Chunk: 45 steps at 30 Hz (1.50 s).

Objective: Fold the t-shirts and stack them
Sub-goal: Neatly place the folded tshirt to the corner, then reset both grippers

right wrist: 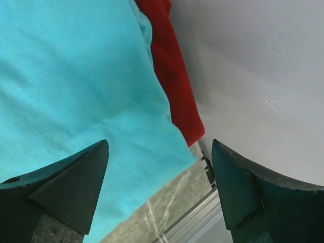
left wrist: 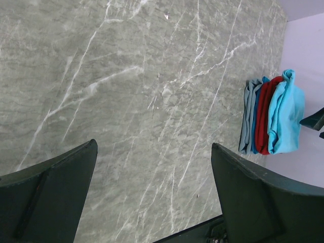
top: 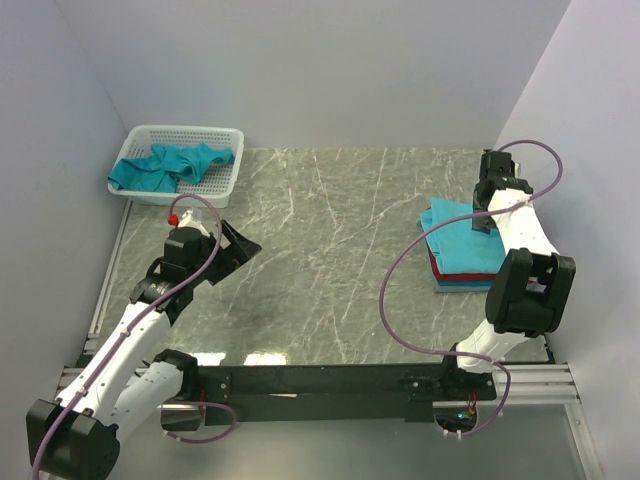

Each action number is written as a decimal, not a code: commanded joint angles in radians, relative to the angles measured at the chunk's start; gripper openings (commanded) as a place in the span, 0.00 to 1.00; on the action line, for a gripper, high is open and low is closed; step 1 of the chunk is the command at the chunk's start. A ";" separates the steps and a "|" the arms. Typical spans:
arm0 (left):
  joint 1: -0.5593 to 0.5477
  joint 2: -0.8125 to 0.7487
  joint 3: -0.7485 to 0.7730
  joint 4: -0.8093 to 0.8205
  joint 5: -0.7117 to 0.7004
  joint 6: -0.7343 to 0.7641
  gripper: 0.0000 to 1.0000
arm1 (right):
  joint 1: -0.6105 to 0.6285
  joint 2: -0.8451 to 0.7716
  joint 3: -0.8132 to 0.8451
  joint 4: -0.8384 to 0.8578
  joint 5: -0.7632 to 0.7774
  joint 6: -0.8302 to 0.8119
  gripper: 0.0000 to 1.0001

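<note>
A stack of folded t-shirts [top: 462, 252] lies at the right side of the table, a teal one on top, red and blue edges showing beneath. In the right wrist view the teal shirt [right wrist: 76, 76] fills the left and the red shirt [right wrist: 174, 86] peeks out beside it. My right gripper [right wrist: 159, 144] hovers open just over the stack's far right edge [top: 483, 222], holding nothing. More teal t-shirts [top: 172, 166] lie crumpled in the basket. My left gripper [top: 238, 250] hangs open over bare marble [left wrist: 154, 145], and the stack [left wrist: 273, 119] shows far off to its right.
The white mesh basket [top: 190, 131] stands at the back left corner. Pale walls close in the table on the left, back and right. The right wall [right wrist: 253, 76] is close to the stack. A metal rail [top: 330, 380] runs along the near edge.
</note>
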 commanded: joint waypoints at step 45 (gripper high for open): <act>0.004 -0.251 0.209 -0.340 -0.409 -0.062 0.99 | 0.354 -0.831 -0.554 0.567 -0.653 0.438 0.95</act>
